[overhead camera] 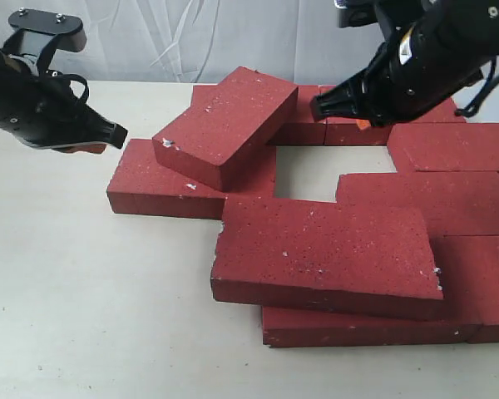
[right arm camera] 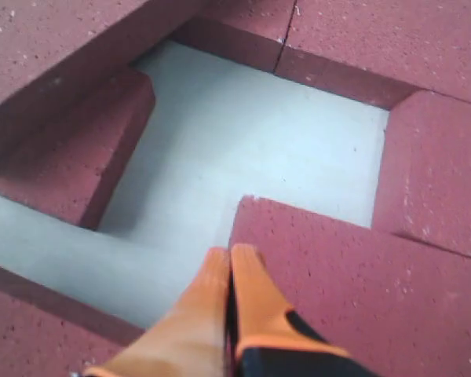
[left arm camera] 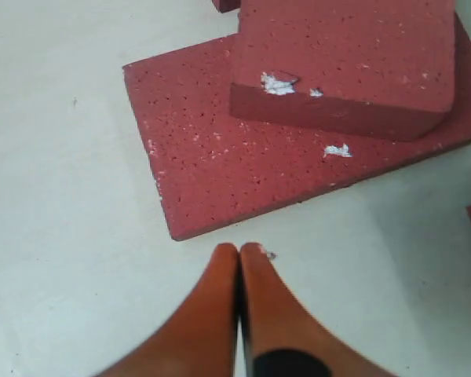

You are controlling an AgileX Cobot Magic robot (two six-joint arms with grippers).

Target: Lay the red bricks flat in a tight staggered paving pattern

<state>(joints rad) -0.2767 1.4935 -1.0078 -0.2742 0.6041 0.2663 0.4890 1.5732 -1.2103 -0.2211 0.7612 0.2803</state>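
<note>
Bricks (overhead camera: 457, 150) sit in a messy bunch on the table (overhead camera: 66, 332). Some lie flat, two rest tilted on others, and a gap (overhead camera: 328, 170) shows in the middle. The left claw (overhead camera: 110, 133) and right claw (overhead camera: 320, 106) are pinched closed, holding nothing.

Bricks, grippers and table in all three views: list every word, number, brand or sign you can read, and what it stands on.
No readable text anywhere.
The rough dark-red paving bricks bear only white chips, no stamp.
The black, orange-tipped left gripper and right gripper show no label.
The pale table carries no writing.
</note>
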